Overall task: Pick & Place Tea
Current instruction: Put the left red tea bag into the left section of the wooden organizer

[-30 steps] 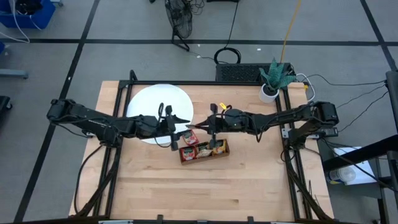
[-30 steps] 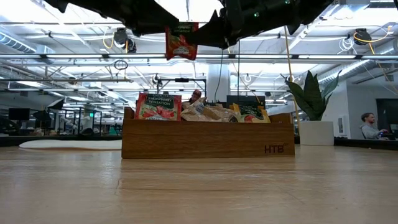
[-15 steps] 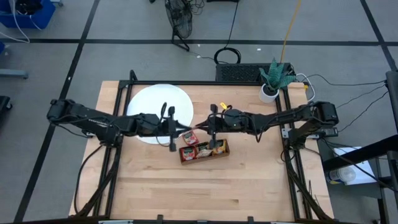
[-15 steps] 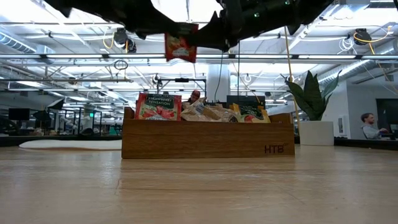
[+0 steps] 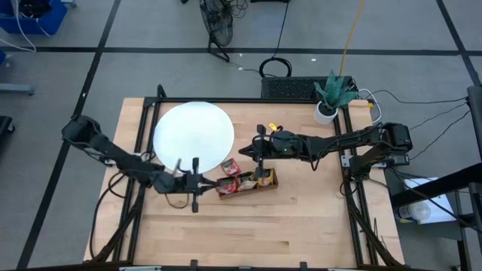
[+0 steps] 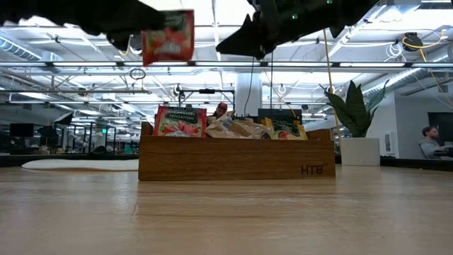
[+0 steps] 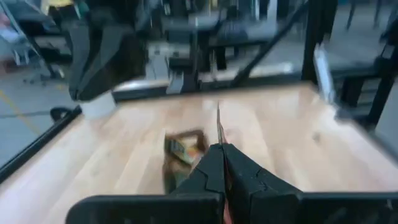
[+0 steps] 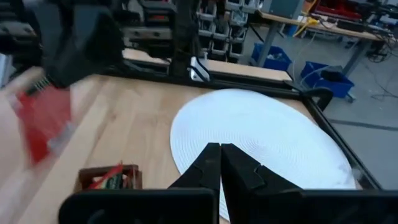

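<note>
red tea sachet [image 6: 168,37] pinched in left hand [image 5: 197,183]

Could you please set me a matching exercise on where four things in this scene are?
Things:
1. red tea bag
2. white disc
3. wooden tray
4. potted plant

Places:
A. far right corner of the table
B. in the air, pinched in the left claw
C. flat, far left on the table
D. mid-table, holding more tea bags

Pairs: 1-B, 2-C, 3-D, 4-A
</note>
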{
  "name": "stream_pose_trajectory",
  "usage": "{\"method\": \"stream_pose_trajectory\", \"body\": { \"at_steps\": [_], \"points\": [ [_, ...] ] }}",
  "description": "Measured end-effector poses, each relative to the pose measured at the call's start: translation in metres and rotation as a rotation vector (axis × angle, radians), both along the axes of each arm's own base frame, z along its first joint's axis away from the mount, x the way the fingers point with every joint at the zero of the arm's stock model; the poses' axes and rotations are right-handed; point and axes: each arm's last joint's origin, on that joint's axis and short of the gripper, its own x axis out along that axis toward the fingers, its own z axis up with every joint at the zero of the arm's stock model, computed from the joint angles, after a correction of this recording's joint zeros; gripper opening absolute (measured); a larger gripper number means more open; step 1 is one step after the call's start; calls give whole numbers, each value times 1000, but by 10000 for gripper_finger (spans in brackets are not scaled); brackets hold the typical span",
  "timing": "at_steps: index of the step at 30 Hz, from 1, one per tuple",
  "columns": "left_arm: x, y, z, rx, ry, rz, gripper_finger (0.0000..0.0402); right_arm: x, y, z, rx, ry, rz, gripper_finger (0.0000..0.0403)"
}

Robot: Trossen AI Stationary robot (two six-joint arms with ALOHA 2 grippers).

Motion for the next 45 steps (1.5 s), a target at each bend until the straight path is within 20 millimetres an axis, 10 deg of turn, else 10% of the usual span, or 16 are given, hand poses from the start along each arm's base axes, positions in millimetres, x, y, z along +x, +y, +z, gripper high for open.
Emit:
{"method": "stream_pose_trajectory", "body": {
  "at_steps": [18, 45],
  "points": [
    [33, -11, -79, 37, 22, 66, 0, 1, 1, 2, 50, -26, -10, 4],
    [24, -22, -90, 202, 154, 153, 0, 1, 1, 1, 64, -24, -13, 1]
  ]
}}
